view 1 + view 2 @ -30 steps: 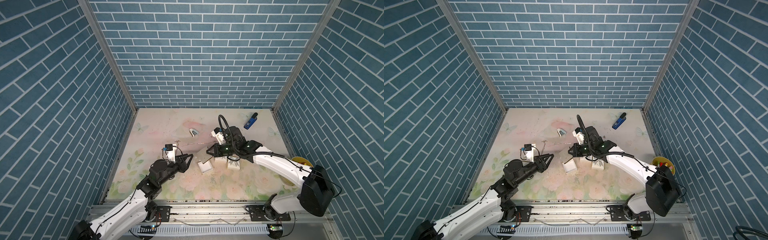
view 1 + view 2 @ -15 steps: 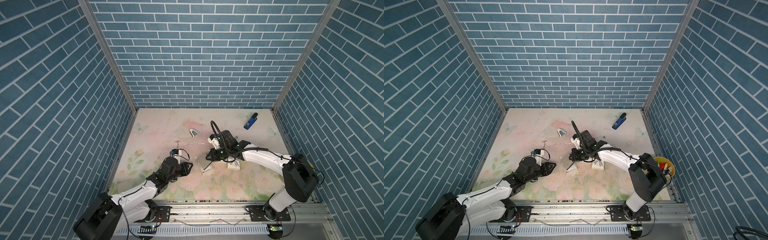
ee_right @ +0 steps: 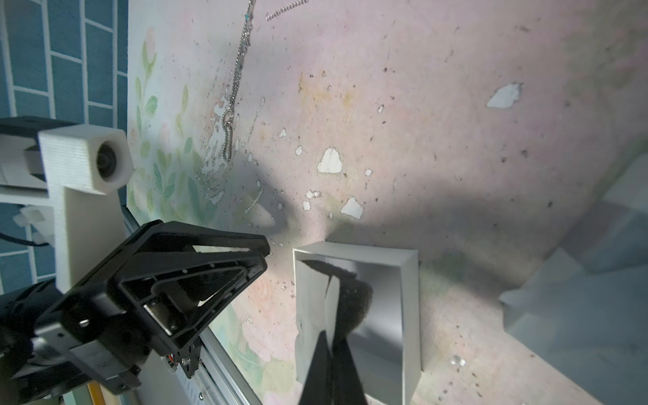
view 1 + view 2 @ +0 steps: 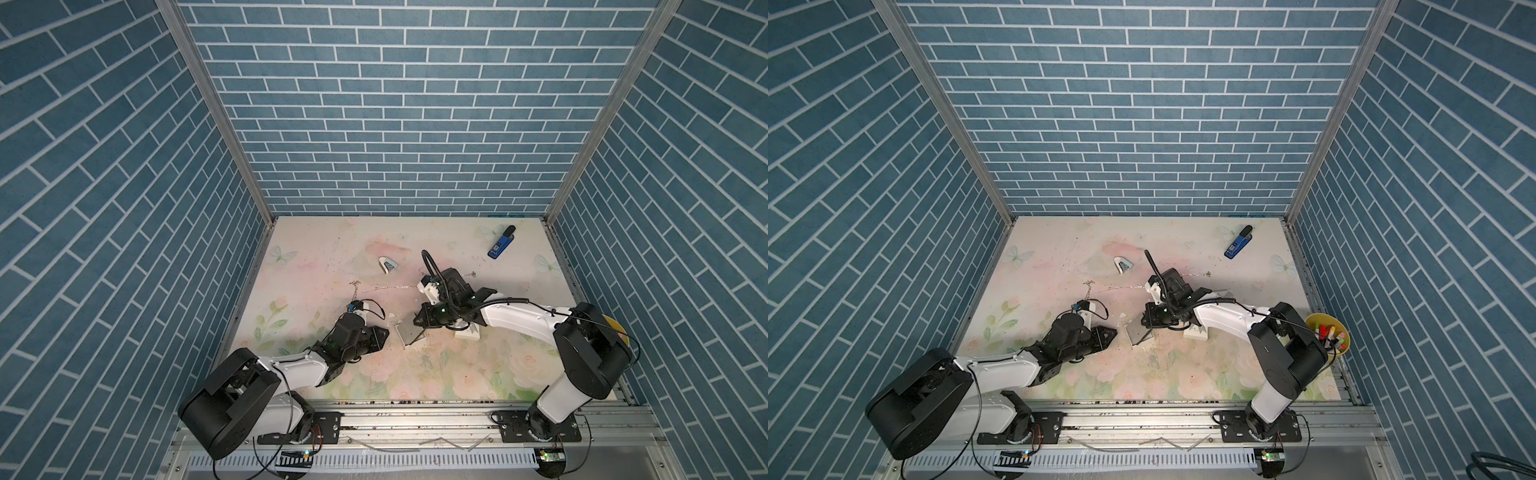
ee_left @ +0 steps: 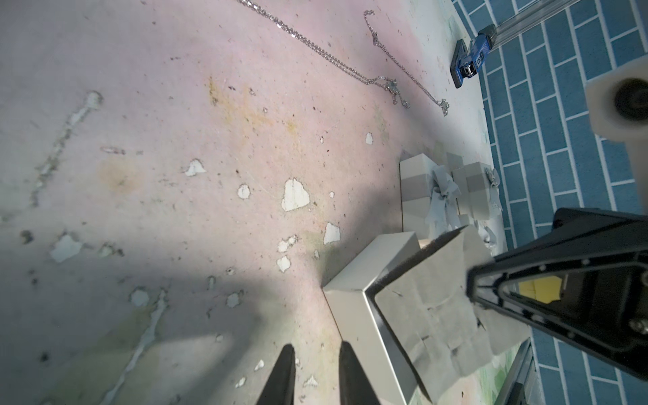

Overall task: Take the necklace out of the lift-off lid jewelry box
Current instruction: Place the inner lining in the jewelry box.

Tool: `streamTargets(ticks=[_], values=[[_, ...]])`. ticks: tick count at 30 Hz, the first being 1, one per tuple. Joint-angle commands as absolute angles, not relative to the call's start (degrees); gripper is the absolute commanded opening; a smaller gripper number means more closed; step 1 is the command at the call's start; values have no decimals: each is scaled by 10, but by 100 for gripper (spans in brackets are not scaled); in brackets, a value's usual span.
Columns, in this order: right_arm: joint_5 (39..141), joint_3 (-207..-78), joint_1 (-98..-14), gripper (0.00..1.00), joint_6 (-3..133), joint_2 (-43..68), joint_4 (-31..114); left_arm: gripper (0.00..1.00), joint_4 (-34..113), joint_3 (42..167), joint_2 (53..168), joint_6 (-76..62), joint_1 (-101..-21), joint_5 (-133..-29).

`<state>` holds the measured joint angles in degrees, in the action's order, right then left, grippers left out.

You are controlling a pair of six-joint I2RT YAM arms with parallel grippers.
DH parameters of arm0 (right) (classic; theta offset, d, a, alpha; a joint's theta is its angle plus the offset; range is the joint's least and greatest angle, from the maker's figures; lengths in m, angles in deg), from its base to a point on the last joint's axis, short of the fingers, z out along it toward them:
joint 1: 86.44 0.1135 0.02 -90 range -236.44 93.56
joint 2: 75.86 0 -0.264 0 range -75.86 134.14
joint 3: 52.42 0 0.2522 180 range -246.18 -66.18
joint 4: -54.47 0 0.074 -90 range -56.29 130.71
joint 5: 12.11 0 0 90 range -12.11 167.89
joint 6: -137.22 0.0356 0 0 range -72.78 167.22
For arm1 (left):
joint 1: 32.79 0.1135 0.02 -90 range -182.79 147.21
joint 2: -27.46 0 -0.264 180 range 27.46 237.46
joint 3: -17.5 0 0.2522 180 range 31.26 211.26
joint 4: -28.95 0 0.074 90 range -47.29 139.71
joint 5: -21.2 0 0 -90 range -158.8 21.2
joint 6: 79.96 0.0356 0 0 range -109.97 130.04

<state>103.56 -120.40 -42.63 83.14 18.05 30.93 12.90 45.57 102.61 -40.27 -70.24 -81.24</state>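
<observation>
Blue-brick walls all round, and down on the scuffed floral desk [image 4: 311, 257] it's tight quarters. The white jewelry box [image 5: 368, 261] sits open near the middle, lid off. The right pincer [image 3: 330, 336] reaches in from 2 o'clock, pressed together on the edge of the grey foam insert [image 5: 431, 305], which stands tilted half out of the box. The left pincer [image 5: 317, 347] hovers low at the box's 9 o'clock, fingertips a narrow gap apart and pinching nothing. And the necklace [image 5: 389, 84]? A thin silver chain lies loose on the bare desk, out at 11 o'clock from the box and close to both arms. Whether another chain hides under that insert, I can't tell. Far off at 1 o'clock, a blue stapler [image 4: 501, 242] stays out of play. Now the dangers! Nothing pins the box down, so a snug insert could drag or tip it as it lifts. That pinch is only on an edge, so the foam could slip and flop back. The left fingers sit just beside the box wall, and a small drift would knock it. Fine chain on flat, peeling desk is a hard pinch too; the fingers may close on nothing.
</observation>
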Motion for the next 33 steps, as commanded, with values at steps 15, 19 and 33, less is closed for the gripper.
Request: streamTargets(ticks=[15,19,33], values=[[1025,-1176,-428,0,869,186,373,21,71,460,1071,-427,-721,-794],[1023,-1168,-427,0,879,179,384,21,63,456,1077,-438,-723,-788],[1010,-1158,-425,0,885,155,399,20,57,451,1079,-445,-728,-780]])
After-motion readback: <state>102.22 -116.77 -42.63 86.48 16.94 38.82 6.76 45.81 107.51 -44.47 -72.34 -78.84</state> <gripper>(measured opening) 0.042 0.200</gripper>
